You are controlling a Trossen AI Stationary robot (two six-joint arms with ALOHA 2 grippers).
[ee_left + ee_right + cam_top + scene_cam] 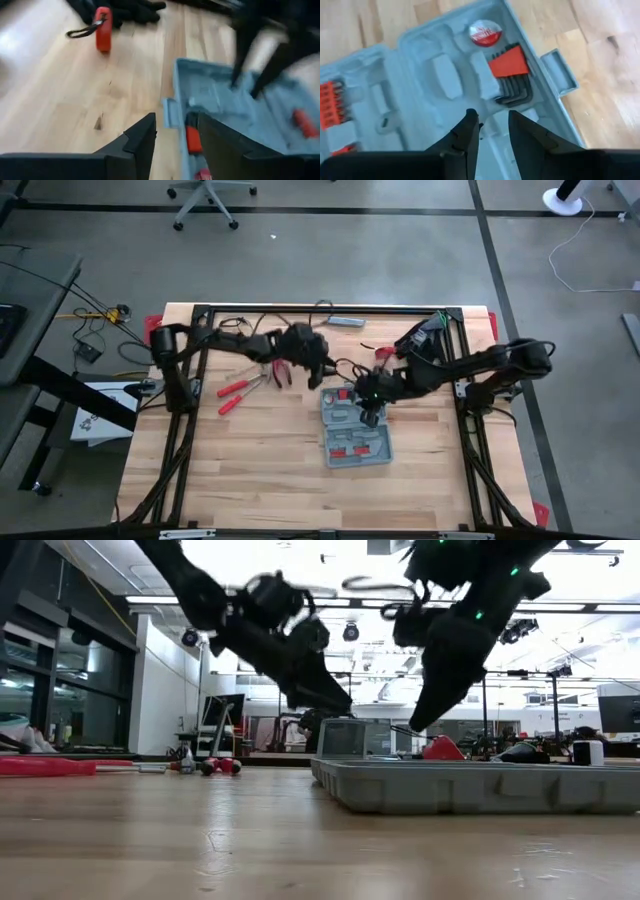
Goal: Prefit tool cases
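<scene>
The tool case (355,430) lies open mid-bench. My right claw (492,131), narrowly parted and empty, hovers over its moulded slots; my left claw (176,137), likewise empty, moves at its ten o'clock edge. Next, I judge, fetching the loose pliers (245,388).

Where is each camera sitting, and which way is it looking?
High view: above the table, looking straight down on the open tool case, both arms showing.
Low view: at tabletop height, looking level across; arms drop in from above.
Left wrist view: on the left arm, past its fingers toward the case's edge.
Right wrist view: on the right arm, past its fingers into the case.
All four share the case.
</scene>
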